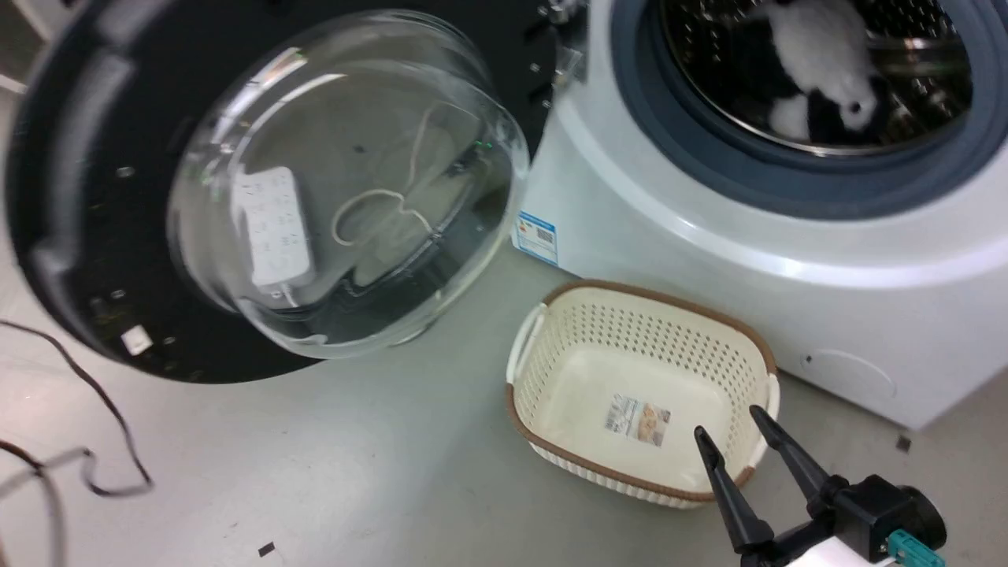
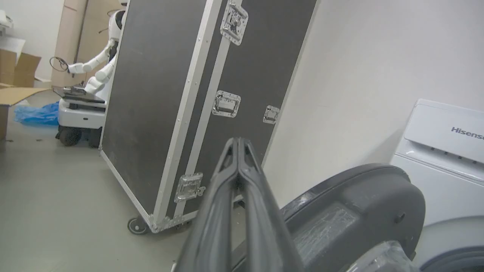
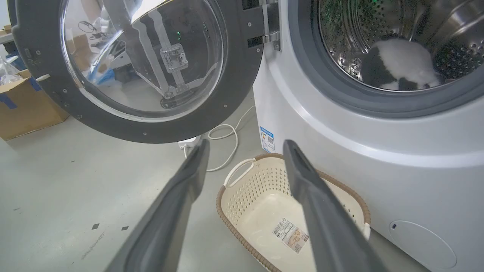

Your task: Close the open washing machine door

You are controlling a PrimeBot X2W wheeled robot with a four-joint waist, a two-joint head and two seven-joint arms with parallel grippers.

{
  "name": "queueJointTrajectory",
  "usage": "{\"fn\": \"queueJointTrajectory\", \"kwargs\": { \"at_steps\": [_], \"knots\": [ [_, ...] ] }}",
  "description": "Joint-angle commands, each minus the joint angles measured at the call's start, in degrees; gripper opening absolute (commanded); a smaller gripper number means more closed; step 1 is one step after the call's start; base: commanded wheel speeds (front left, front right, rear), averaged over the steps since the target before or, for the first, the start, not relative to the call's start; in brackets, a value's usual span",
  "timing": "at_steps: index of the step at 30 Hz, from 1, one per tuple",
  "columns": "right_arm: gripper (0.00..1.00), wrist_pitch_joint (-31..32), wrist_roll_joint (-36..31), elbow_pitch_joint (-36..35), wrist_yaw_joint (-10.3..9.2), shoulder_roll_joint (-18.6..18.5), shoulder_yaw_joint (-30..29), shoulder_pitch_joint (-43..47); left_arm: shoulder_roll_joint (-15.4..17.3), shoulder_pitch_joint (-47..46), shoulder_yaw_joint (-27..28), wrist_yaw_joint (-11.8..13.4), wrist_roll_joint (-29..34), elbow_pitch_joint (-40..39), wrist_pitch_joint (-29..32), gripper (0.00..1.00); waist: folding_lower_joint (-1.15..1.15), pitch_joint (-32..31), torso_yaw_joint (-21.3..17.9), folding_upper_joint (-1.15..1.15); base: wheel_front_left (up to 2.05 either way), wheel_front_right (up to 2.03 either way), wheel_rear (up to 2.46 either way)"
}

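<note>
A black-and-white plush [image 1: 819,47] lies in the washing machine [image 1: 709,236] drum [image 1: 709,71]; the floor basket [image 1: 654,295] holds a label [image 1: 638,420]. The washing machine door [image 1: 315,189] stands wide open leftward, glass bulging roomward. The left gripper [image 2: 238,140] is pinched together, the right gripper [image 1: 728,421] spread.

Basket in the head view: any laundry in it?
No, the basket shows a bare bottom with just a label on it.

Washing machine [image 1: 669,228]: washing machine door [image 1: 71,197] swung open beside it; basket [image 1: 660,298] before it; right claw [image 1: 727,420] parted, nearby.
</note>
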Motion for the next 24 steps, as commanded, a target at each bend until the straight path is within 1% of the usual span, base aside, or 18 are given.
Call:
{"fn": "queueJointTrajectory", "kwargs": {
  "at_steps": [1,3,5,8,10,13,16,24],
  "knots": [
    [1.0,-0.2,-0.3,-0.3,0.05,-0.9,0.2,-0.9,1.5,-2.1,0.7,-0.2,-1.1,2.5,1.7,0.0,0.0,1.8,-1.8,0.0,0.0,0.0,0.0],
    [1.0,-0.2,-0.3,-0.4,0.05,-1.5,0.6,-1.4,2.4,-5.6,2.8,0.4,-5.8,7.5,5.4,0.0,0.0,2.4,-2.7,0.0,0.0,0.0,0.0],
    [1.0,-0.2,-0.2,-0.4,0.05,-1.8,1.0,-1.9,3.6,-8.5,5.9,1.8,-10.5,12.8,8.9,0.0,0.0,3.0,-3.8,0.0,0.0,0.0,0.0],
    [1.0,-0.2,0.0,-0.3,0.05,-2.2,1.3,-2.4,6.4,-10.5,8.7,3.0,-14.1,19.3,13.2,0.0,0.0,3.6,-5.1,0.0,0.0,0.0,0.0],
    [1.0,-0.2,0.1,-0.2,0.05,-2.4,1.2,-2.4,6.5,-12.2,10.9,4.2,-17.5,22.6,15.6,0.0,0.0,3.7,-5.6,0.0,0.0,0.0,0.0],
    [1.0,-0.2,0.4,0.0,0.05,-2.4,0.8,-1.9,5.6,-13.8,11.9,5.6,-21.8,26.4,21.0,0.0,0.0,3.7,-5.8,0.0,0.0,0.0,0.0],
    [1.0,-0.2,0.4,0.2,0.05,-2.6,0.8,-1.8,4.9,-14.5,11.6,5.5,-25.2,27.8,26.6,0.0,0.0,3.5,-6.1,0.0,0.0,0.0,0.0],
    [1.0,-0.2,0.6,1.3,0.05,-1.4,0.6,-1.4,3.3,-11.6,10.3,4.4,-29.8,26.2,36.7,0.0,0.0,0.8,-5.9,0.0,0.0,0.0,0.0]
  ]
}}
